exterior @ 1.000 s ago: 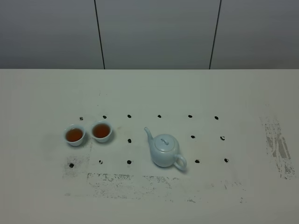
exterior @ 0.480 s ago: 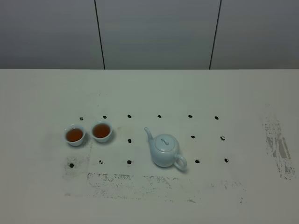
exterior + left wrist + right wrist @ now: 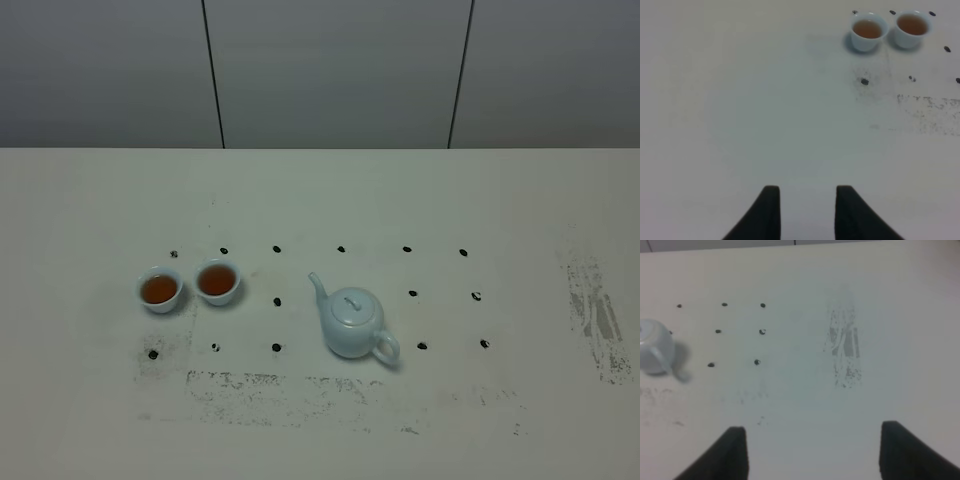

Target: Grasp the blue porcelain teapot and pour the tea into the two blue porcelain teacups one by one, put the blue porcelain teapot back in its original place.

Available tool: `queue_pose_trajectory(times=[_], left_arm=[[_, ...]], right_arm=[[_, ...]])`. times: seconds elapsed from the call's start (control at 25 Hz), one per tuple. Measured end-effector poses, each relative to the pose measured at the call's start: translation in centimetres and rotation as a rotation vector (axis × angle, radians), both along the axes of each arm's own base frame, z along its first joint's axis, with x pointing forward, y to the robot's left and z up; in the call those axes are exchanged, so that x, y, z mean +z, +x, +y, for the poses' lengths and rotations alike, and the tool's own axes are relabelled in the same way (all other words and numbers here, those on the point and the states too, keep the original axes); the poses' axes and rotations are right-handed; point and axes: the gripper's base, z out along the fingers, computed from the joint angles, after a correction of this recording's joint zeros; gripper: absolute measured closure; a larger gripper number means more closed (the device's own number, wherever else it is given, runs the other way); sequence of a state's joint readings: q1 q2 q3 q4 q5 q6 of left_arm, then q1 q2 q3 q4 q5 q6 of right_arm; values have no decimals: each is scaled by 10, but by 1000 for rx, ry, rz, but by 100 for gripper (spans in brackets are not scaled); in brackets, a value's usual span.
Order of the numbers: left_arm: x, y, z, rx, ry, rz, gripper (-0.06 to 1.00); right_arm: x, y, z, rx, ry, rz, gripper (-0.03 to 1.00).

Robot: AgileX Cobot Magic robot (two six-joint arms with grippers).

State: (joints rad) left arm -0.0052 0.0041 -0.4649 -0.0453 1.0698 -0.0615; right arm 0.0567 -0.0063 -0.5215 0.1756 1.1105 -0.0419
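Note:
The blue porcelain teapot stands upright on the white table, lid on, spout to the left, handle to the lower right. Part of it shows in the right wrist view. The two blue porcelain teacups stand side by side left of the teapot, each holding brown tea. They also show in the left wrist view. Neither gripper shows in the exterior view. My left gripper is open and empty, well away from the cups. My right gripper is open wide and empty, well away from the teapot.
Rows of small black dots mark the table around the teapot and cups. Dark scuffed patches lie along the front and at the right. A grey panelled wall runs behind the table.

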Motion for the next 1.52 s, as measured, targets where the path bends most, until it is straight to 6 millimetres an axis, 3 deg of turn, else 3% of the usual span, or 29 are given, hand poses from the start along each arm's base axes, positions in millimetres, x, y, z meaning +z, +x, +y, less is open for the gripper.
queue_pose_trajectory(times=[1.52], left_arm=[[0, 0, 0, 0, 0, 0, 65]], right_arm=[[0, 0, 0, 1, 3, 0, 43]])
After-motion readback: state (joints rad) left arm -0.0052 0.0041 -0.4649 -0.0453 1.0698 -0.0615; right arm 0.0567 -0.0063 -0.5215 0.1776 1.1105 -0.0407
